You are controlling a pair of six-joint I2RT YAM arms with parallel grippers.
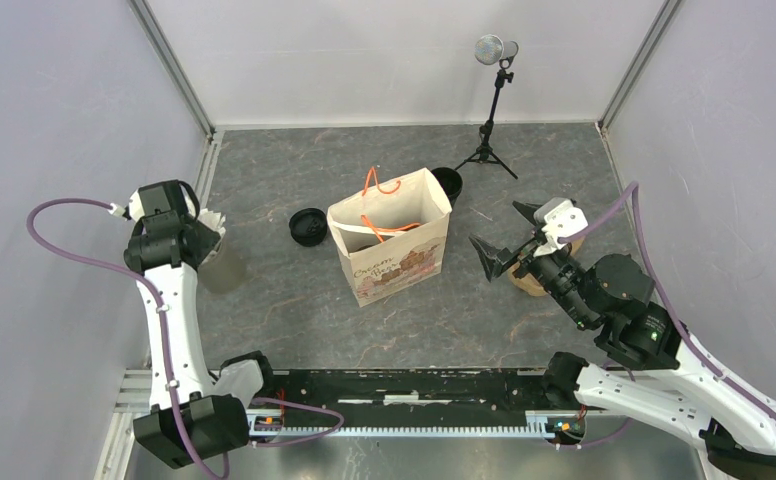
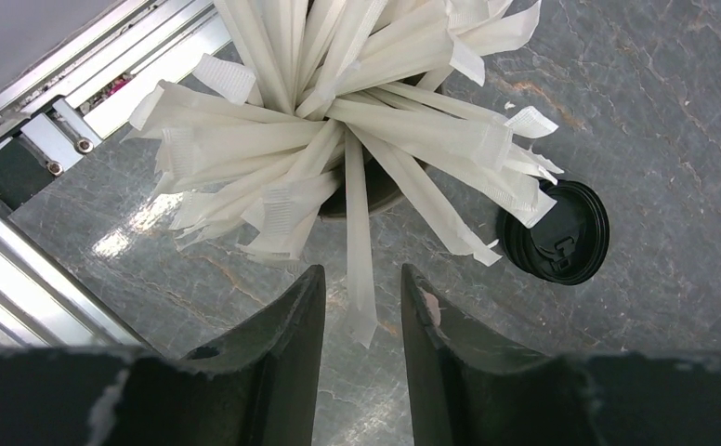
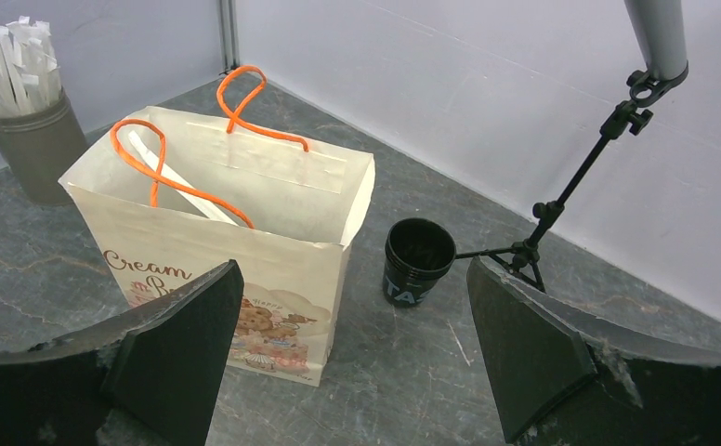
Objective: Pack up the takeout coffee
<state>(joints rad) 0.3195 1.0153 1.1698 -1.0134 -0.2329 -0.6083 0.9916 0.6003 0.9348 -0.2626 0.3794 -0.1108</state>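
One small black disposable cup (image 1: pixel 451 182), lidless, stands on the grey worktop (image 1: pixel 264 320) just behind the beige paper bag (image 1: pixel 389 250). At the left wrist, the left hand (image 2: pixel 361 279) is closing, with a white paper-wrapped straw (image 2: pixel 357 242) hanging between its jaws and a round black plastic lid (image 2: pixel 557 232) nearby. At the right wrist, the right hand (image 3: pixel 352 279) is spread wide.

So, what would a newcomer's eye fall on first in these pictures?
The beige paper bag with orange handles stands open in the middle. At the left, a holder crammed with paper-wrapped straws sits below the left end effector. A lidless black cup stands by the bag's far right corner, and a black lid lies left of the bag.
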